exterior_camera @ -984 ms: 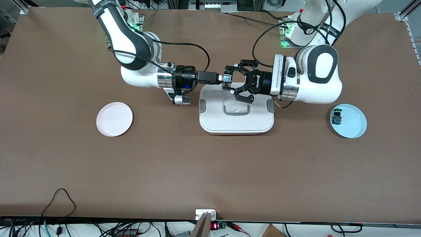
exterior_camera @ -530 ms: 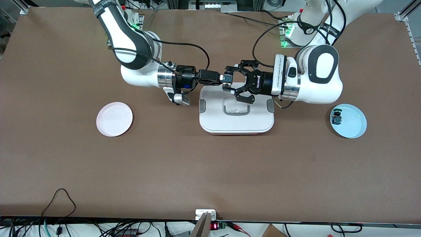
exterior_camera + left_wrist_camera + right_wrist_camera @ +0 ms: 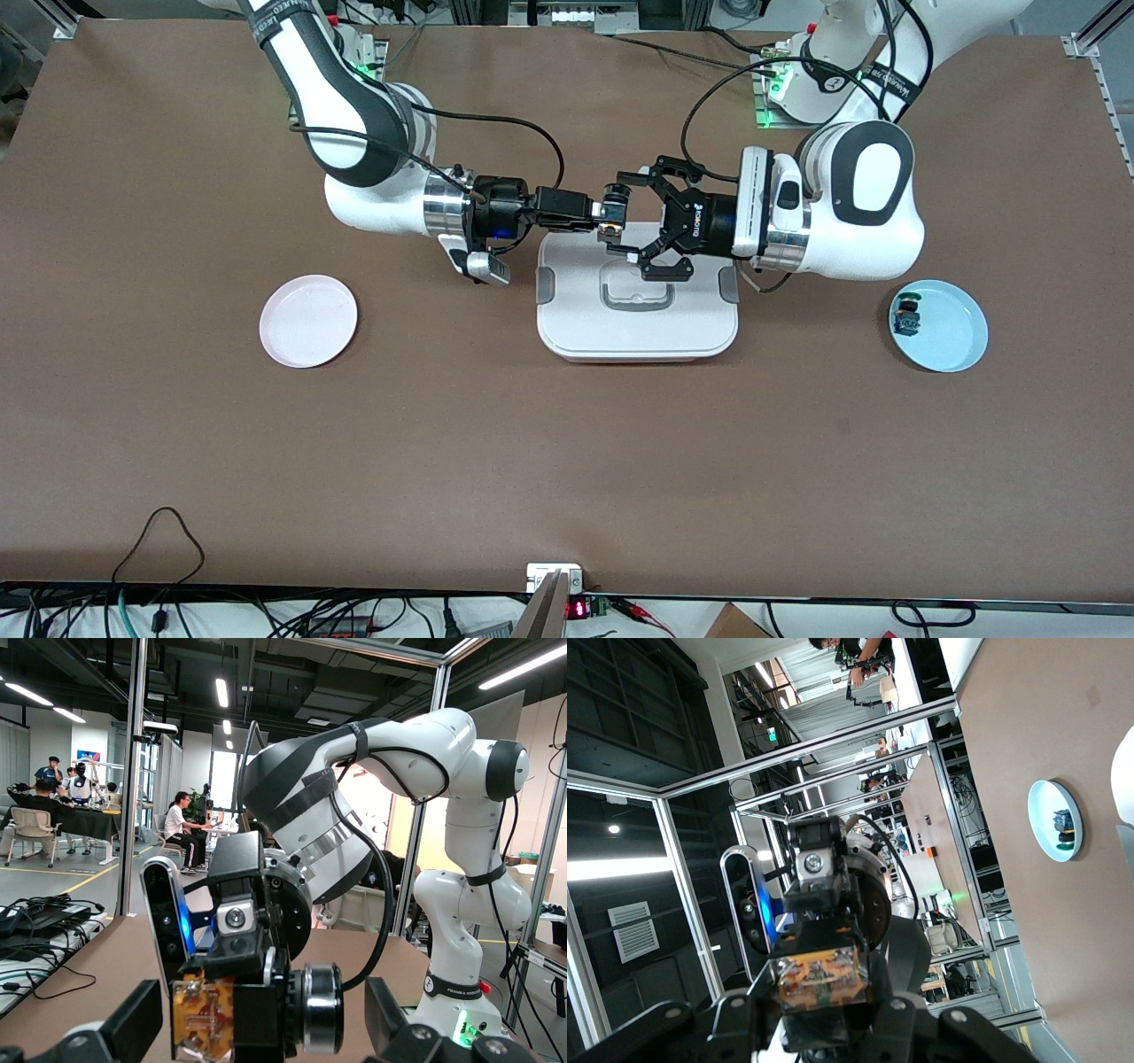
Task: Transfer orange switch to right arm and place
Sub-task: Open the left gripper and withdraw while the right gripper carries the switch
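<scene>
Brown tabletop (image 3: 567, 461) w/ aluminium frame corners at its edges. Cables (image 3: 159, 532) and a small red digit display (image 3: 577, 609) along the edge nearest the front camera. Wrist views show an open lab: dark exposed ceiling w/ long strip lights (image 3: 221, 693), metal frame posts (image 3: 135, 771), grey floor w/ a yellow line. People sit at desks (image 3: 66, 819) in the bkgd; bright windows near them.

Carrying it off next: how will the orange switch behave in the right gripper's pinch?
Likely rigid and very light: the orange switch holds the right gripper partly open. That pinch may let it twist if swung fast. The left gripper stands open around it, so nothing else supports it.
</scene>
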{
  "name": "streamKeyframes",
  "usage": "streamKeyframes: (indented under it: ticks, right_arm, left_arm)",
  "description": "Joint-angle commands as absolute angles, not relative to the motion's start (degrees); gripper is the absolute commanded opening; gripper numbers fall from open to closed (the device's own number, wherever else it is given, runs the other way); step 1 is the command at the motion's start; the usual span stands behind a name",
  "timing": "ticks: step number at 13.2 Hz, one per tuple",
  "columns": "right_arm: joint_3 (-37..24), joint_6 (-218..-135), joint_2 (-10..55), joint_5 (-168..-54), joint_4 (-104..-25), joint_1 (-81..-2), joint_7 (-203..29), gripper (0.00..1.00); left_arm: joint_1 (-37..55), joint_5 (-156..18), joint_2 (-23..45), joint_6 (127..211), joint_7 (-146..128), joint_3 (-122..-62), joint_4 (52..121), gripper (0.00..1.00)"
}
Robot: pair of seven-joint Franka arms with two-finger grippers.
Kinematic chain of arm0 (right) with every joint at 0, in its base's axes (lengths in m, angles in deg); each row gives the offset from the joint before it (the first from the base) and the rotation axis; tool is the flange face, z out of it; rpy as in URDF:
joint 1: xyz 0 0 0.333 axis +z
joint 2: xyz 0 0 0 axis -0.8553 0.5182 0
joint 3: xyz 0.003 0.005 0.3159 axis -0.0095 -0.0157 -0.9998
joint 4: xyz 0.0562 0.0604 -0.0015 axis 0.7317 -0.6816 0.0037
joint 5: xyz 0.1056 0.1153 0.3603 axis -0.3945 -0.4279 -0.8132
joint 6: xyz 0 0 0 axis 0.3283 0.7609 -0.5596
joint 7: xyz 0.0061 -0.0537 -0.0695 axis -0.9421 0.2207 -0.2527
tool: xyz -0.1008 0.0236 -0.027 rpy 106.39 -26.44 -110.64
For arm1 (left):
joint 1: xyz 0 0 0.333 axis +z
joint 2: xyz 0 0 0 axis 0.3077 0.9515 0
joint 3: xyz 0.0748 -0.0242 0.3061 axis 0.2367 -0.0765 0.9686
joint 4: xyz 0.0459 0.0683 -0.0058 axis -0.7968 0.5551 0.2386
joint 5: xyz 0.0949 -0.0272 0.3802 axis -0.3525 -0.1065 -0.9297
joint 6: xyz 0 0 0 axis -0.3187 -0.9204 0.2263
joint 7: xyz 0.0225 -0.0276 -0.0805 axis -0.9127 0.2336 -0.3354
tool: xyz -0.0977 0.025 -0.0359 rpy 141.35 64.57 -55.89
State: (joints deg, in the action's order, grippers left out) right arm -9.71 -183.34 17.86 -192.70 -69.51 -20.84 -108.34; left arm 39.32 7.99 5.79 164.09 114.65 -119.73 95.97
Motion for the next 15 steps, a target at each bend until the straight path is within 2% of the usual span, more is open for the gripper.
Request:
streamKeyframes:
  ticks: [1, 7, 10, 13, 15]
  right_arm:
    - [-9.48, -184.36, 16.88, -193.59, -69.24, -20.38, -109.48, 0.00]
    - [-9.04, -183.84, 15.48, -192.80, -71.08, -21.61, -109.57, 0.00]
    - [-8.95, -183.66, 14.51, -187.45, -72.40, -23.98, -109.48, 0.00]
    - [-8.95, -183.57, 13.28, -183.77, -74.86, -26.79, -109.48, 0.00]
    - [-8.95, -183.48, 12.75, -176.32, -76.61, -29.68, -109.48, 0.00]
  left_arm:
    - [44.44, 8.99, 7.56, 156.43, 116.18, -119.88, 96.35, 1.00]
    - [55.70, 0.47, 8.01, 142.18, 115.84, -119.62, 96.35, 1.00]
    - [59.22, -1.91, 8.01, 136.89, 113.12, -119.62, 95.56, 1.00]
    - [62.47, -7.77, 8.97, 131.71, 108.03, -119.53, 91.80, 1.00]
    - [63.54, -14.98, 11.43, 129.25, 104.51, -117.44, 86.79, 1.00]
